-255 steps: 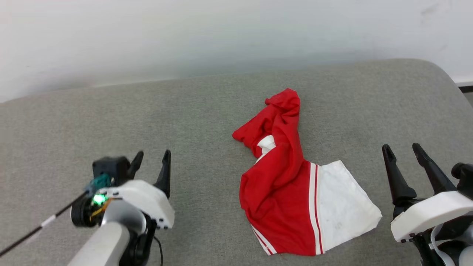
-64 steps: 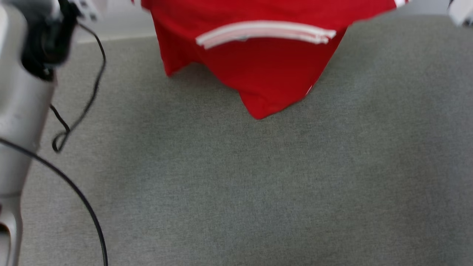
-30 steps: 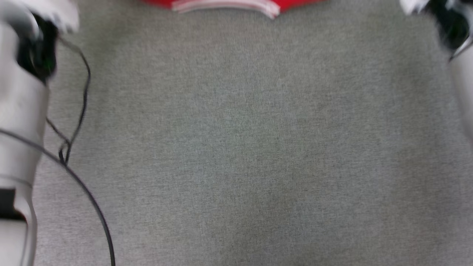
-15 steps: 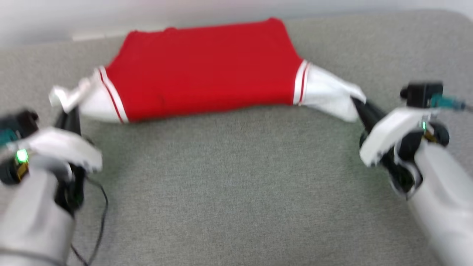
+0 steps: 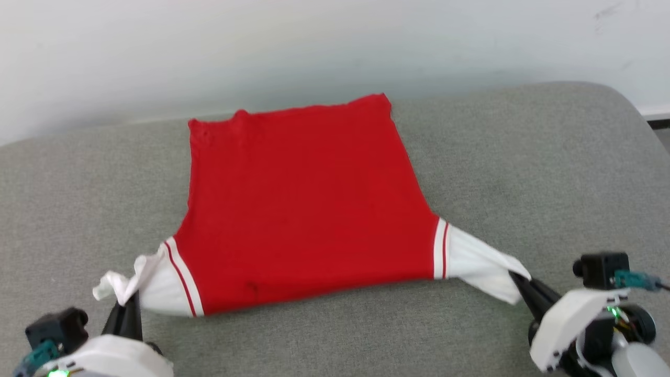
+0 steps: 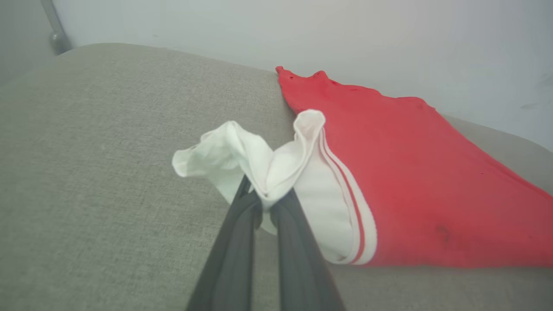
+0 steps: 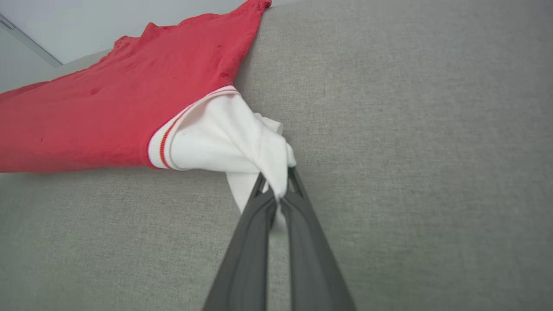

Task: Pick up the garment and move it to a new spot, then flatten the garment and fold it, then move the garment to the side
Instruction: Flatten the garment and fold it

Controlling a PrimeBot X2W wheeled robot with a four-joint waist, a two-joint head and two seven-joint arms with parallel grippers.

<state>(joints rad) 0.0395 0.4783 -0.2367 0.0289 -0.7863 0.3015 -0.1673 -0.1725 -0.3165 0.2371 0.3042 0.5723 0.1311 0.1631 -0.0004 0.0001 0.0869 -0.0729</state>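
The red shirt lies spread out on the grey table. The left end effector is clenched on one white sleeve, and the right end effector is clenched on the other sleeve. If one pulls harder than the other, the thin cloth could slip out, bunch up or slide crooked, and both sleeves look crumpled where they are pinched. I count one shirt, two sleeves, two end effectors and one table.
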